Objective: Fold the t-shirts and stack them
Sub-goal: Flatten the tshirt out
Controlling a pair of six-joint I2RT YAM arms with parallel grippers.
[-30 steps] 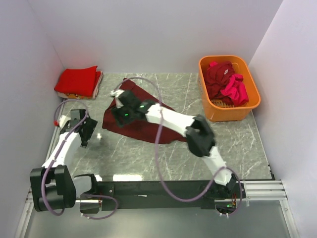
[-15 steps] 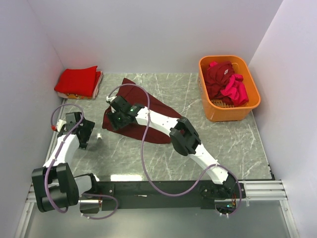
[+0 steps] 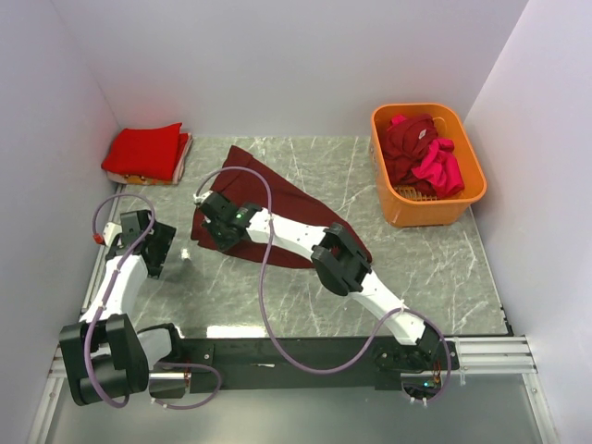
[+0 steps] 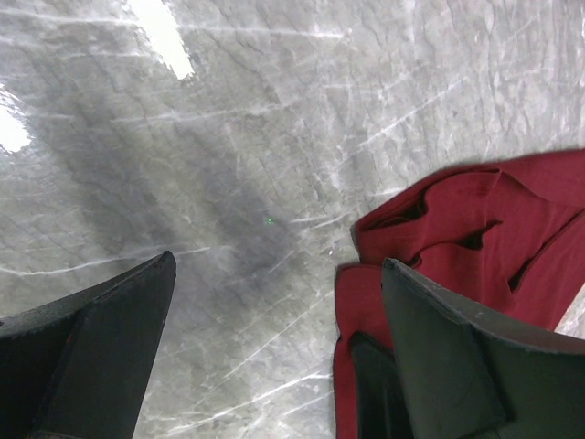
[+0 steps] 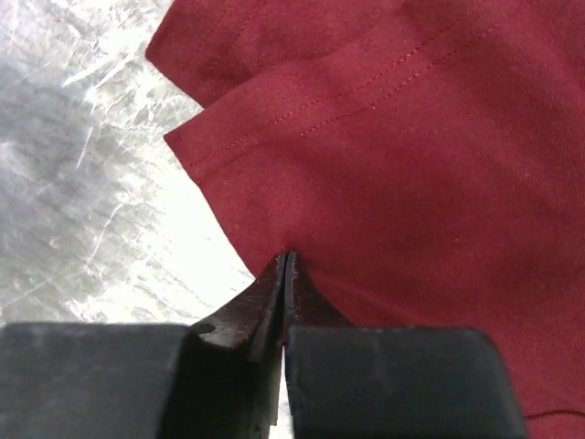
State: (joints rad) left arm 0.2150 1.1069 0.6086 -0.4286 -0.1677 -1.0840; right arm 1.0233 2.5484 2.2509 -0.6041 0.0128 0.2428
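Maroon t-shirt (image 3: 270, 185), grey white-veined table (image 3: 435, 268), orange basket (image 3: 425, 211)

Plain pale walls (image 3: 296, 65) close the top, left and right of the frame around a grey veined table (image 3: 444, 268); white glare marks its lower edge, above a black rail (image 3: 277, 351)

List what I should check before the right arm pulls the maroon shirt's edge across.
1. Grip: right gripper shut on the edge of the maroon shirt: ok.
2. Second hold: not ok, left gripper open over the bare table beside the cloth.
3. Shirt lying flat: not ok, bunched near the left gripper.
4. Layers pinched, one or two: cannot tell.
5. Folded red stack apart from both arms: ok.
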